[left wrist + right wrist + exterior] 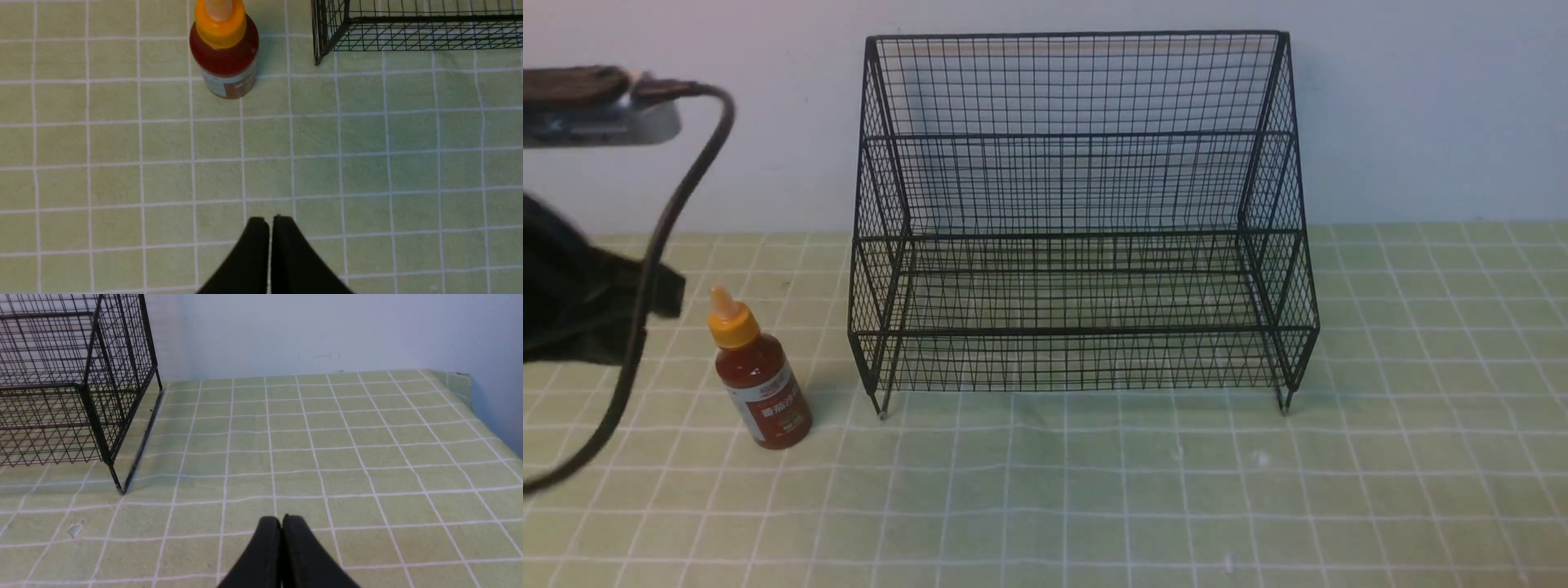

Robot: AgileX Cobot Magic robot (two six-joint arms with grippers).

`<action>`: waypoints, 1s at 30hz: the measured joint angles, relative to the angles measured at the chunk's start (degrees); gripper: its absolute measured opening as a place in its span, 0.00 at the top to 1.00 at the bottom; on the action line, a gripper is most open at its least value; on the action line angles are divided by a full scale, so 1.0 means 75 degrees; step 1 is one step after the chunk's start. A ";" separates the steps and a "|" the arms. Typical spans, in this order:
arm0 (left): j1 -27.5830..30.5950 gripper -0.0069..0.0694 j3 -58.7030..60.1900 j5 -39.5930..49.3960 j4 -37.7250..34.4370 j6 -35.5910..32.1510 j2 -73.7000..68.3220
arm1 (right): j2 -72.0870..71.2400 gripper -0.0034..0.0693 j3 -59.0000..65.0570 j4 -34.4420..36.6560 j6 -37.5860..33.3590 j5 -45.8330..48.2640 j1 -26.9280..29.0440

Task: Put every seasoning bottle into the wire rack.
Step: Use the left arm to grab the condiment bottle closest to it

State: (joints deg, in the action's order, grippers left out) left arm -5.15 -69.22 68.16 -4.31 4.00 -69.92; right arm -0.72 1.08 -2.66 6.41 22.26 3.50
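The seasoning bottle [758, 374], dark red sauce with a yellow-orange nozzle cap and white-and-red label, stands upright on the green checked cloth just left of the wire rack [1078, 220]. The black two-tier rack stands empty against the back wall. In the left wrist view the bottle [225, 53] is some way ahead of my left gripper [269, 220], which is shut and empty above the cloth; the rack's corner [322, 45] shows beside the bottle. My right gripper [281, 520] is shut and empty, to the right of the rack [94, 396]. Only my left gripper's fingers show in the front view.
My left arm's black body [580, 302] and cable [662, 245] fill the front view's left edge, close to the bottle. The green checked cloth [1094, 490] covers the table. A white wall stands behind. The cloth's far right corner [461, 379] meets the wall.
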 joint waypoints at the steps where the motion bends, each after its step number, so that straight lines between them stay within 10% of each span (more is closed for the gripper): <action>1: 0.0000 0.92 -0.0652 0.0211 0.0000 -0.0046 -0.0753 | 0.0000 0.97 0.0000 0.0000 0.0000 0.0000 0.0000; 18: 0.0000 0.84 -0.2625 0.0311 0.0143 -0.0302 -0.3461 | 0.0000 0.97 0.0000 0.0000 0.0000 0.0000 0.0000; 30: 0.0000 0.17 -0.2634 0.0311 0.1154 -0.0373 -0.4141 | 0.0000 0.97 0.0000 0.0000 0.0000 0.0000 0.0000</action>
State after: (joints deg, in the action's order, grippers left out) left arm -5.15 -88.97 70.49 4.34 1.20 -100.98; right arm -0.72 1.08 -2.66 6.41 22.26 3.50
